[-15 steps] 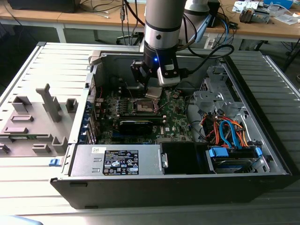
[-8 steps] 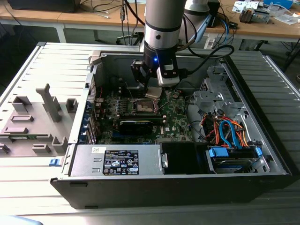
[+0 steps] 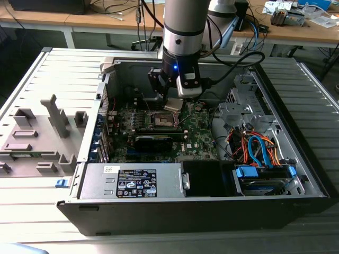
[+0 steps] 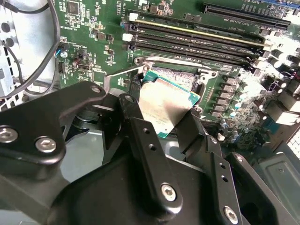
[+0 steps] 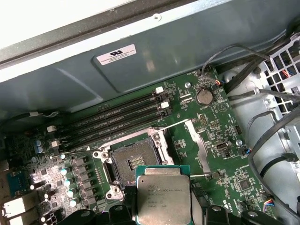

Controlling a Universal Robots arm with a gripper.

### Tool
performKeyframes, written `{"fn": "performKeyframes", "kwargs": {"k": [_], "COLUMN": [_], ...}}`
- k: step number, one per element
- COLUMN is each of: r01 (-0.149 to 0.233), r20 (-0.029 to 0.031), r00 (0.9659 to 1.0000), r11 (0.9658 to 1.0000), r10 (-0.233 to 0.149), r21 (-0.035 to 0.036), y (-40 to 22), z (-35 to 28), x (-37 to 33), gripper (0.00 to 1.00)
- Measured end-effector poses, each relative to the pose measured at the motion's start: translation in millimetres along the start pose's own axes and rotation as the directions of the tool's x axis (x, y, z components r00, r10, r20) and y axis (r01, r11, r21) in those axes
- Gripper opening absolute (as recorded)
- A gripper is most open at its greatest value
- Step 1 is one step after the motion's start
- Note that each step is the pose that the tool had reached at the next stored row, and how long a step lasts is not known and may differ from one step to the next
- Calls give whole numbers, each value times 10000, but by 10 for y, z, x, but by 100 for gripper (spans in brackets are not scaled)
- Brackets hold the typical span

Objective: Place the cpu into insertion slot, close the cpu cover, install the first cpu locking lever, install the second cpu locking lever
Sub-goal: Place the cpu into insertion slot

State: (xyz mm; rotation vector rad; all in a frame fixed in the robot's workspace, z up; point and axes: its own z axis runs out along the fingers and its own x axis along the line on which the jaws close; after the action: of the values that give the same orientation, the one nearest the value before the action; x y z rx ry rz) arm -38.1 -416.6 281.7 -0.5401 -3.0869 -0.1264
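Exterior view: item one, my gripper (image 3: 175, 101), hanging straight down on the arm inside the open computer case (image 3: 175, 214), over the green board (image 3: 201, 132). Item two, the cpu (image 3: 174, 104), a pale square at the gripper's tip. Item three, the insertion slot (image 3: 161, 119), just below and beside the tip, towards the exterior view's left. Also logged here: the grey power supply (image 3: 132, 182) along the near wall, and orange and blue cables (image 3: 259, 148) on the exterior view's right.

Second wrist view: my two black fingers (image 4: 140, 136) are clenched on the cpu (image 4: 164, 105), one on each of two opposite edges. The chip sits tilted between them, metal top facing the camera. The slot's silver rim (image 4: 176, 75) shows just past the chip's far edge, with the memory slots (image 4: 197, 35) beyond it.

First wrist view: this one adds the slot's interior (image 5: 133, 161), open, its dark contact bed bare. The cpu (image 5: 163, 197) is held apart from it, one edge overlapping the slot's frame in the picture, nothing seated. It also lists a coin cell (image 5: 204, 97) on the board. Whether the chip is level with the slot I cannot tell.
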Motion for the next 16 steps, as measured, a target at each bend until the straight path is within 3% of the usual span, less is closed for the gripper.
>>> {"fn": "performKeyframes", "kwargs": {"k": [16], "r01": [-490], "r20": [38], "r00": [9988], "r11": [9988], "r10": [490], "r21": [-12], "y": [0], "z": [3], "x": [0], "gripper": [55]}}
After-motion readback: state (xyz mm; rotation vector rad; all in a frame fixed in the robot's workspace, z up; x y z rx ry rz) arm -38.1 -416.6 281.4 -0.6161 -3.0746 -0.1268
